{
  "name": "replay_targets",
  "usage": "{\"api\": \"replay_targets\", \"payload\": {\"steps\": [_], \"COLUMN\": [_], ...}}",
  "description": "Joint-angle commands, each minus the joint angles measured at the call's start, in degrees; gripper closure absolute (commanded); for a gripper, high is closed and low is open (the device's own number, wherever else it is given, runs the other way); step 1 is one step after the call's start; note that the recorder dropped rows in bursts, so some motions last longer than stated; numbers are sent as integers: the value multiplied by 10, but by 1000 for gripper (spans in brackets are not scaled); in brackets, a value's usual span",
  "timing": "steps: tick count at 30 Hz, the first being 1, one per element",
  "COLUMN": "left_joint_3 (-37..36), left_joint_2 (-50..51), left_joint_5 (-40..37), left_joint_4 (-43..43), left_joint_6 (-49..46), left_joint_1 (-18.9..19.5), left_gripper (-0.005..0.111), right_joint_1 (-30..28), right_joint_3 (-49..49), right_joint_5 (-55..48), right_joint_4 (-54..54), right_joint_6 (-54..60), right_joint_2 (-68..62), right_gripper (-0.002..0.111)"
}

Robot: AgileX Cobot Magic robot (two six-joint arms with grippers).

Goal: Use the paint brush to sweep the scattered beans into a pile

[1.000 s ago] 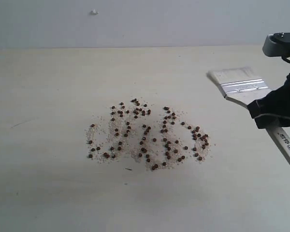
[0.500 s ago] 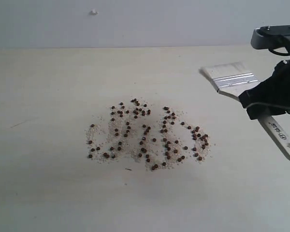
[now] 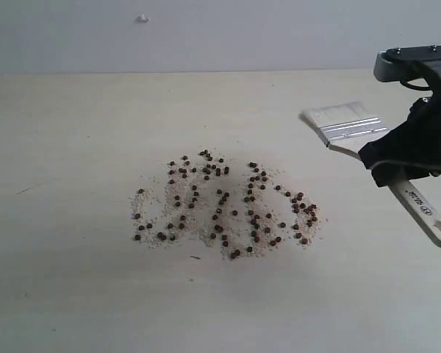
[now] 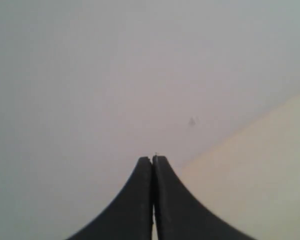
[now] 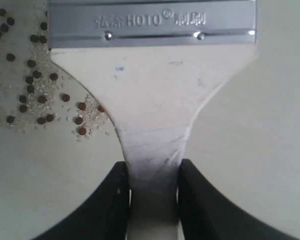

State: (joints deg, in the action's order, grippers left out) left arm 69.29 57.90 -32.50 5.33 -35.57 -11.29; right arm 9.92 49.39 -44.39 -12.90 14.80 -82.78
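Lowest in the exterior frame you have only bare counter, pale and flat. Above it, at centre frame, the beans lie in a broad loose scatter among whitish crumbs — several rough clusters, nothing gathered yet. Farther back, at the right edge, your right end effector is clenched on the paint brush. Its wrist view shows both black fingers pressed against the narrow neck of the wooden handle, below the silver band. The brush head points toward frame left and sits well apart from the right end of the scatter. It looks lifted off the counter, but its height cannot be read for sure. Behind everything a plain grey wall runs across the top. Your left end effector appears only in its own wrist view, fingers pressed together on nothing.

Watch the descent. The bristles are cut off in the right wrist view, so you may misjudge contact. Press too low and they will likely splay and flick the round beans outward; ride too high and beans slip underneath. The scatter is wider than the brush head, so one straight pass would probably spill beans around both ends — work from the outside inward. The grip is on a slim neck, and a hard sideways drag could twist the brush between the fingers.
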Motion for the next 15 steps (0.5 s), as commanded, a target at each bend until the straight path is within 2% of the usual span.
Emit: {"api": "replay_targets", "payload": {"steps": [1,2,4,5,9,11,15], "left_joint_3": [76,76,67,56,-8,-51,-122], "left_joint_2": [117,142,168,177,185,187,196], "left_joint_5": [-226,-246,-233,-216,-78,14,131], "left_joint_4": [-41,6,98,178,383,453,565], "left_joint_6": [-75,-112,-170,-226,-451,-567,-752], "left_joint_1": [3,3,-4,-10,-57,-88,-148], "left_gripper": [107,107,107,107,107,107,107], "right_joint_1": [1,1,1,1,1,1,1], "right_joint_3": [7,7,7,8,16,21,38], "right_joint_5": [4,5,8,8,1,-4,-9], "right_joint_4": [-6,-8,-6,-5,-1,-1,-1], "right_joint_6": [15,16,16,16,16,16,16], "right_joint_2": [1,1,0,-1,-1,-1,-2], "right_gripper": [108,108,108,108,108,108,108]}}
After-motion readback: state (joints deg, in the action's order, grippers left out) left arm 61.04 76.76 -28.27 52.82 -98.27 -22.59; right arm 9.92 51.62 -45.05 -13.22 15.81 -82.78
